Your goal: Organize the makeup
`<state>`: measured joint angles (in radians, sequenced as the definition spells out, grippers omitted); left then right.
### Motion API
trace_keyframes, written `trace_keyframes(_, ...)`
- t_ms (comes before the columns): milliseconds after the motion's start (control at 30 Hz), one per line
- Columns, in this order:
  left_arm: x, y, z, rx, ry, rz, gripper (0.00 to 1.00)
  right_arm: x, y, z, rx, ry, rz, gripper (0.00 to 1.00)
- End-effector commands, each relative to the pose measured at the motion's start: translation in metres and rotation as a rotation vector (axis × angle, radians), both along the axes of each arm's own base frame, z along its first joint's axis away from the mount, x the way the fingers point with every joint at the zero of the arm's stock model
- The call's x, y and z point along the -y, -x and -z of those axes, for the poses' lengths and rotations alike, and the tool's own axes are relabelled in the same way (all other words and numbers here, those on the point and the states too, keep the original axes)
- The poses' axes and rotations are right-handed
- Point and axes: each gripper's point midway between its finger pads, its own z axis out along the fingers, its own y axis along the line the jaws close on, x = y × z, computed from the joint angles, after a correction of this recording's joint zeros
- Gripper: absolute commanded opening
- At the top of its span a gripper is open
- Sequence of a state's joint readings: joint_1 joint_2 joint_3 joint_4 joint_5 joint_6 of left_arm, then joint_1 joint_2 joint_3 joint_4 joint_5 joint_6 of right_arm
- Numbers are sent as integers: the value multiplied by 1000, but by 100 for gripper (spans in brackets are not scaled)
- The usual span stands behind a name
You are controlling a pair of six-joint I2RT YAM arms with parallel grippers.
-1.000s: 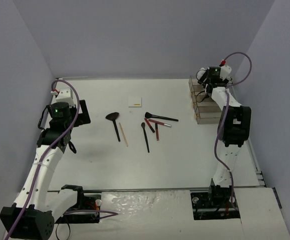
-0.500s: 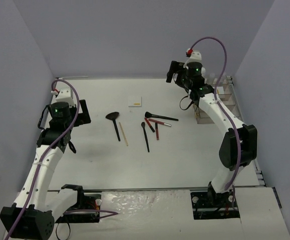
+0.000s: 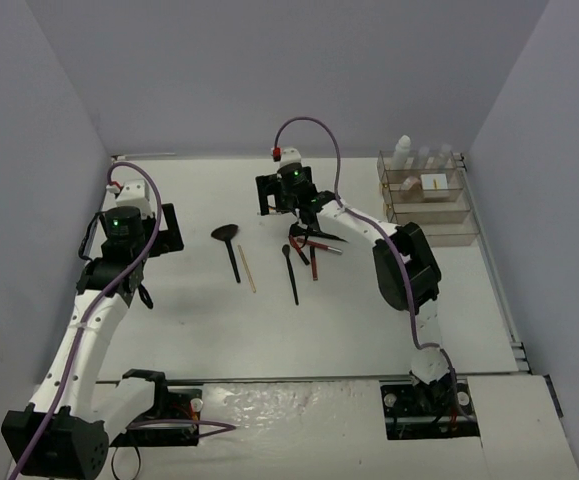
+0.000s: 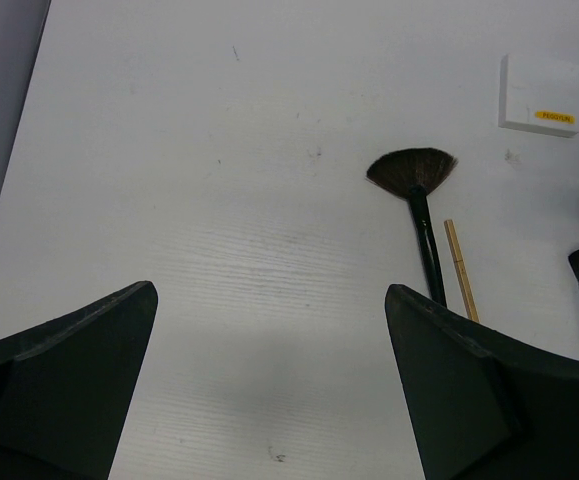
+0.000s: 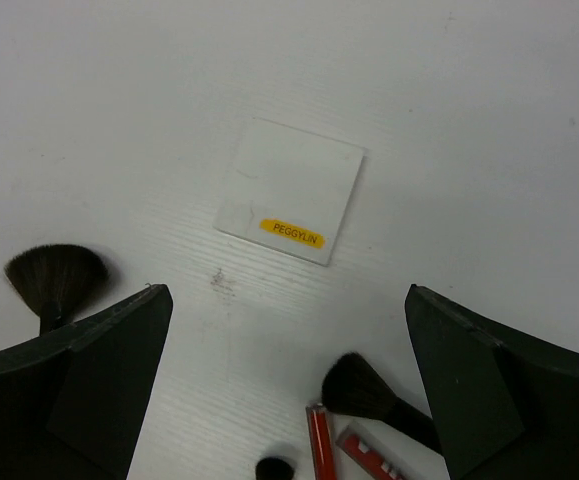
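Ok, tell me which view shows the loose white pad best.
Right wrist: the pad lies whole and central, its yellow label readable. Left wrist shows the pad small, near the upper right corner. In the top view the right gripper hides most or all of it.

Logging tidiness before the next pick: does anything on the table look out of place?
Yes. Black brushes and red pencils lie crisscrossed mid-table, a fan brush and tan pencil beside them, a white pad alone farther back. All lie outside the organizer. Nothing looks spilled.
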<state>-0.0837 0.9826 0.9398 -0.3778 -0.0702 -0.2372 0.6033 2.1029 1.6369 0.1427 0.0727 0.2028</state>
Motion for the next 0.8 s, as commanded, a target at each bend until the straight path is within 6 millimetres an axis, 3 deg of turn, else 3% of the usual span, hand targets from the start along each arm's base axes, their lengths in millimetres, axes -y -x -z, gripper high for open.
trace_keyframes(0, 2, -11, -21, 67, 20, 3, 97, -12, -37, -25, 124, -28, 125, 100)
trace_keyframes(200, 4, -11, -22, 63, 30, 13, 97, -32, -55, 18, 105, -2, 150, 100)
trace_keyframes(400, 4, -10, -24, 75, 32, 12, 97, -35, -73, 32, 124, -2, 220, 100)
trace_keyframes(767, 6, -9, -25, 76, 38, 17, 97, -56, -68, 59, 81, -24, 175, 100)
